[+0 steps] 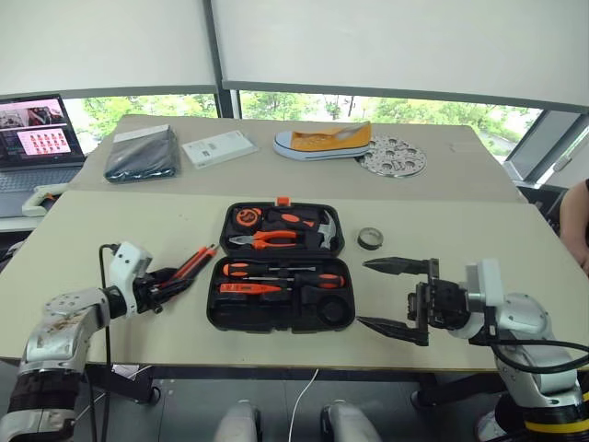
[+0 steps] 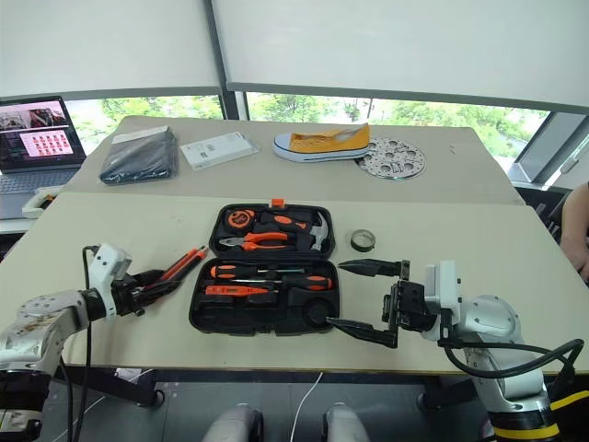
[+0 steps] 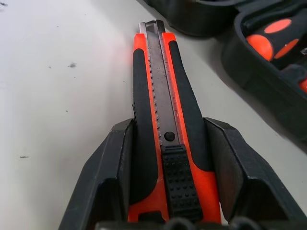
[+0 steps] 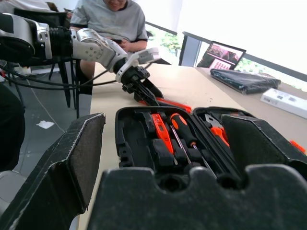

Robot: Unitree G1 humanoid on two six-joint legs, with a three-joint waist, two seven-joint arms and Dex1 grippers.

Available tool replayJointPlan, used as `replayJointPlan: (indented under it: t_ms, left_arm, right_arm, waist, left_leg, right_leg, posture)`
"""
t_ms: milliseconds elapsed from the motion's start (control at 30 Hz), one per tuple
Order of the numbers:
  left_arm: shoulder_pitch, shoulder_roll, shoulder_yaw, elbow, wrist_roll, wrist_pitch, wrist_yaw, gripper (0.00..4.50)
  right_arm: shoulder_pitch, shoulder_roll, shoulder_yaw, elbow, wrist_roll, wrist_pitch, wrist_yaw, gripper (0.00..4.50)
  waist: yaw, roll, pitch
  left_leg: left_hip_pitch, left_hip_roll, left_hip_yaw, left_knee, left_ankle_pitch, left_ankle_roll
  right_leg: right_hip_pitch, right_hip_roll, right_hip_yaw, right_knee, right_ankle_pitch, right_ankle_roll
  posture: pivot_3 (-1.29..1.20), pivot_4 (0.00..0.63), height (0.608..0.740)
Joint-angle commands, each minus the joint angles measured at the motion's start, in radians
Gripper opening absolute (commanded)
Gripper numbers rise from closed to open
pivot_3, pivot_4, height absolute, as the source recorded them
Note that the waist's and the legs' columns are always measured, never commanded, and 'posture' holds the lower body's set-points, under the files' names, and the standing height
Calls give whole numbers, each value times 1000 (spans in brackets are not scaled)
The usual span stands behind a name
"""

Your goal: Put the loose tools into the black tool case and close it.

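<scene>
Okay, your left gripper point(image 1: 170, 281) has its fingers either side of the utility knife point(image 3: 165, 120), which lies on the table point(image 1: 83, 239) just left of the open black tool case point(image 1: 281, 267). Right gripper point(image 1: 398, 301) is wide open and empty, right of the case. Risk: a grip so near the knife's end could let it swing or slip on lift.

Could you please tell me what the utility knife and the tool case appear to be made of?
Utility knife: glossy orange plastic body with matte black, likely rubber grips, and a dull grey metal blade track with notches. Black tool case: hard matte black plastic, judging by its moulded slots and rounded rim.
</scene>
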Motion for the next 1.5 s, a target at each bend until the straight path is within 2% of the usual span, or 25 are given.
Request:
replayJointPlan:
  t_ms: [33, 100, 167, 300, 433, 633, 967, 1200, 1267, 1300, 1433, 1500]
  left_arm:
    - [-20, 62, 93, -13, -89, -187, -212, 1788]
    - [-7, 88, 55, -81, -120, -229, -369, 1788]
    - [-10, 98, -7, -160, -120, -221, -432, 1788]
    - [-47, 88, -134, -303, -95, -170, -463, 1788]
    - [-106, 66, -283, -343, 45, -205, -432, 1788]
    - [-170, 27, -412, -389, 114, -173, -419, 1788]
    - [-166, 37, -481, -396, 178, -153, -408, 1788]
    - [-155, 16, -505, -429, 152, -73, -416, 1788]
    - [-152, 10, -510, -431, 159, -73, -409, 2793]
    - [-151, 8, -510, -433, 157, -69, -409, 2956]
    - [-149, -12, -479, -401, 143, -154, -401, 4421]
    - [-156, -54, -423, -374, 83, -174, -381, 4474]
  right_arm:
    - [20, -29, -61, -39, 15, -9, 3, 4500]
    - [42, -52, -93, -37, 22, -6, 12, 4500]
    - [69, -79, -118, -34, 24, -5, 30, 4500]
    - [107, -115, -151, -35, 34, 10, 51, 4500]
    - [111, -134, -164, -40, 39, 23, 57, 4500]
    - [109, -139, -170, -58, 44, 47, 55, 4500]
    - [106, -125, -163, -76, 28, 53, 38, 4500]
    - [106, -130, -158, -80, 29, 59, 36, 4500]
    - [101, -131, -153, -78, 28, 62, 38, 4500]
    - [98, -130, -151, -76, 27, 63, 38, 4500]
    - [86, -129, -140, -71, 24, 67, 39, 4500]
    - [83, -128, -138, -68, 23, 68, 39, 4500]
  waist:
    - [-2, 0, 0]
    - [2, 0, 0]
    - [13, 0, 0]
    - [22, 0, 0]
    - [11, 1, 0]
    - [3, 1, 0]
    - [1, 1, 0]
    - [3, 1, 0]
    - [3, 1, 0]
    - [3, 1, 0]
    - [1, 1, 0]
    - [0, 1, 0]
  left_leg:
    - [0, 0, 0, 0, 0, 0]
    - [-1, 0, 0, 0, 0, 0]
    - [-2, -2, 0, 0, 0, 0]
    - [-2, -1, 1, 0, 0, 0]
    - [-3, -1, 2, 0, 0, 0]
    - [-3, -1, 2, 0, 0, 0]
    - [-3, -1, 2, 0, 0, 0]
    - [-2, -1, 2, 1, 0, 0]
    - [-2, -2, 2, 1, 0, 0]
    - [-2, -2, 2, 1, 0, 0]
    - [-2, -2, 2, 1, 0, 0]
    - [-2, -2, 2, 1, 0, 1]
  right_leg:
    - [0, 0, 0, 0, 0, 0]
    - [0, -1, 0, 0, 0, 0]
    - [0, -3, 0, -1, 0, 0]
    - [3, -3, 0, -8, -2, -3]
    - [2, -1, 1, -9, 2, 2]
    - [2, 1, 3, -9, 3, 4]
    - [2, 1, 4, -9, 4, 5]
    - [2, 1, 4, -9, 4, 5]
    - [2, 1, 4, -9, 4, 5]
    - [2, 1, 4, -9, 4, 5]
    - [2, 1, 4, -9, 4, 5]
    - [2, 1, 5, -9, 4, 5]
  posture:
    - [0, 150, 740]
    - [0, 150, 740]
    - [0, 150, 740]
    - [0, 150, 740]
    - [0, 150, 740]
    - [0, 150, 740]
    - [0, 150, 740]
    - [0, 150, 740]
    - [0, 150, 740]
    - [0, 150, 740]
    - [0, 150, 740]
    - [0, 150, 740]
